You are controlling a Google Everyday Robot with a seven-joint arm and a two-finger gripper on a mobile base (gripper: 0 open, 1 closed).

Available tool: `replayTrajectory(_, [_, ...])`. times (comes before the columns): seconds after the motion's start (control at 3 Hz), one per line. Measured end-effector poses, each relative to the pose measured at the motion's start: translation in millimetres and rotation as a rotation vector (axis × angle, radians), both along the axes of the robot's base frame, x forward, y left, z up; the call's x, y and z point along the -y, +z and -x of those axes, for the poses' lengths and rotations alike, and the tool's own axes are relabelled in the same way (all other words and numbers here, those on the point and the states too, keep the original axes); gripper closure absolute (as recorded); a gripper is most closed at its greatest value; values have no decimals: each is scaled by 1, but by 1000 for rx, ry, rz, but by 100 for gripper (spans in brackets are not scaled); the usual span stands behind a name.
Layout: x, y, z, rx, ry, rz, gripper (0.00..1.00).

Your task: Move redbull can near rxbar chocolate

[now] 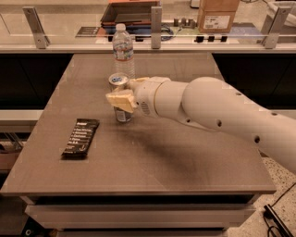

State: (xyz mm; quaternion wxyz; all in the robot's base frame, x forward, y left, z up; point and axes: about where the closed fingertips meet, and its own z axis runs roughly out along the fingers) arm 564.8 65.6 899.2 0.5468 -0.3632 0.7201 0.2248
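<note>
The redbull can [123, 115], silver and blue with a shiny top, stands upright near the middle of the table, just in front of the water bottle. My gripper [119, 96] reaches in from the right and is opening around the can at mid height; a cream finger [119, 100] crosses its front and the other finger is hidden behind it. The rxbar chocolate [81, 137], a flat black wrapper with white text, lies on the table to the front left of the can, about a hand's length away.
A clear plastic water bottle [123, 48] stands right behind the can. The brown table [185, 157] has its front edge near the bottom. A glass-railed counter [152, 32] with a cardboard box [217, 14] runs along the back.
</note>
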Motion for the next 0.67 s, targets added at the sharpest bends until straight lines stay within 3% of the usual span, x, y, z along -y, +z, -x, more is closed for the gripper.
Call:
replayTrajectory(0.33, [-2, 1, 1, 3, 3, 2, 0])
replayTrajectory(0.67, [-2, 1, 1, 3, 3, 2, 0])
